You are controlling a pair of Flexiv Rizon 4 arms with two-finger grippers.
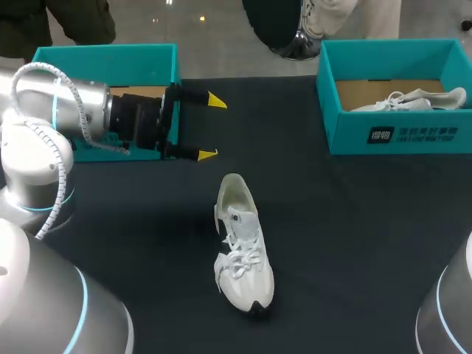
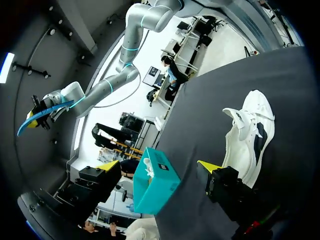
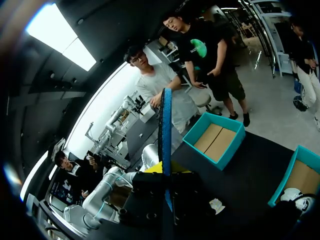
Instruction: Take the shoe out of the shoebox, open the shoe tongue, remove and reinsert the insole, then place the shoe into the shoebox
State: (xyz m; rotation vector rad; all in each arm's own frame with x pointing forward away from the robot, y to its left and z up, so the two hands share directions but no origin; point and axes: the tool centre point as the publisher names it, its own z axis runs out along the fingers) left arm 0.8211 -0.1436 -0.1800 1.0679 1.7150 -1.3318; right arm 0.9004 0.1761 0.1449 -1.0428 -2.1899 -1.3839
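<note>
Shoe point(image 1: 242, 251) of white fabric, dark at the toe, stands on its sole near the middle of the dark tabletop point(image 1: 354, 221). It is outside both boxes, laces up, with its heel away from the robot and its toe toward it.

Beyond the shoe's heel and off to its left, the left gripper point(image 1: 210, 127) hangs over the tabletop, well apart from the shoe. Its fingers point(image 1: 215, 100) are spread wide with nothing between them. Just behind this gripper, farther from the shoe, sits the left shoebox point(image 1: 103, 53), teal with a brown floor.

Well apart from the shoe on its far right is the right shoebox point(image 1: 391, 136), which holds a second shoe point(image 1: 413, 99), also white.

In the left wrist view the shoe point(image 2: 250, 135) lies beside the left gripper point(image 2: 157, 165), outside one finger, and the right shoebox point(image 2: 160, 187) sits ahead between the tips.

The right gripper point(image 3: 162, 172) is high above the shoe, looking down on both boxes. A blue strip point(image 3: 166, 130) stands upright ahead of it, held between its fingers.
</note>
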